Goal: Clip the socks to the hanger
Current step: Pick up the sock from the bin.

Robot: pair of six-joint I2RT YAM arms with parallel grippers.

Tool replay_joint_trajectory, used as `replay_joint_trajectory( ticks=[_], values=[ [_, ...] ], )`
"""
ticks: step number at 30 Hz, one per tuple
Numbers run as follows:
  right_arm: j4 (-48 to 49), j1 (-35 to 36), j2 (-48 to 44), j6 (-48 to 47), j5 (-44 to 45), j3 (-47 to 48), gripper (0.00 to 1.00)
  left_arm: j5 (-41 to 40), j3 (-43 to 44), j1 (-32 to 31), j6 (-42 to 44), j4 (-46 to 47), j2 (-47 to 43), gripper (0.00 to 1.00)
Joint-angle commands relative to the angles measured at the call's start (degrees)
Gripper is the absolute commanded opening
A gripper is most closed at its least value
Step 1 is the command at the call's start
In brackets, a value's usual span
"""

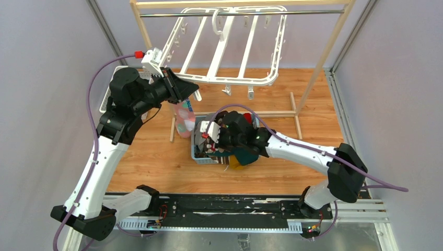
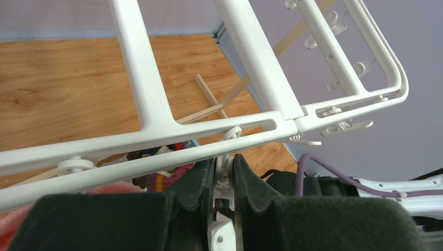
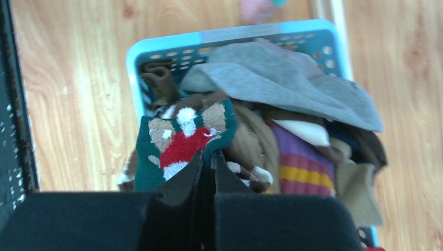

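Top external view: two arms reach over one wooden table (image 1: 156, 167). One white hanger (image 1: 224, 79) hangs from one wooden rack (image 1: 240, 3). One blue basket (image 1: 201, 155) sits below it, full of socks (image 3: 292, 83). A single pale pink sock (image 1: 184, 119) seems to hang under the hanger's near left corner.

The left arm is raised and bent, and its gripper is at that corner. The right arm stretches low across the table, with its wrist over the basket.

Only the left wrist view shows the grasp. The left gripper (image 2: 223, 170) is squeezed nearly together on one small white clip (image 2: 223, 180) just beneath the hanger's front rail.

The right wrist view best shows the basket's contents, a heap including a grey sock on top and a purple striped one (image 3: 303, 164). The right gripper (image 3: 209, 159) points down with its fingers pressed together, pinching the edge of a green sock (image 3: 183, 138) patterned in red and white.
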Motion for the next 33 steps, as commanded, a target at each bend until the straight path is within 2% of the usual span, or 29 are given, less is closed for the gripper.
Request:
replay_joint_trajectory(
  ticks=[1,8,9,12,15,19,22,26,33],
  values=[
    [5.8,-3.4,-3.5,4.9,3.7,-2.9,0.00,0.9,1.1,0.2,0.8,-1.9,-0.4,0.11],
    [14.5,-6.7,-5.2,9.9,6.2,-8.0,0.02,0.8,1.0,0.2,0.8,-1.8,-0.4,0.11],
    [15.2,-6.9,-5.2,10.4,7.0,-8.5,0.09,0.8,0.9,0.2,0.8,-1.8,-0.4,0.11],
    [16.3,-7.0,-5.3,11.2,9.5,-9.3,0.38,0.9,0.9,0.2,0.8,-1.8,-0.3,0.12],
    [18.8,-6.6,-7.1,12.6,12.9,-10.9,0.49,0.9,1.0,0.2,0.7,-1.6,-0.3,0.11],
    [24.2,-3.7,-11.1,10.2,17.8,-14.1,0.54,0.9,1.0,0.2,0.8,-1.8,-0.3,0.11],
    [25.5,0.3,-12.7,7.0,22.9,-15.2,0.59,0.8,1.3,0.2,1.0,-2.1,-0.2,0.11],
    [26.1,3.7,-13.4,6.1,28.8,-15.9,0.61,0.8,1.2,0.2,0.9,-1.9,-0.3,0.11],
    [24.1,8.6,-11.4,3.9,26.7,-15.3,0.60,1.0,0.9,0.3,1.1,-1.9,-0.4,0.11]
  ],
)
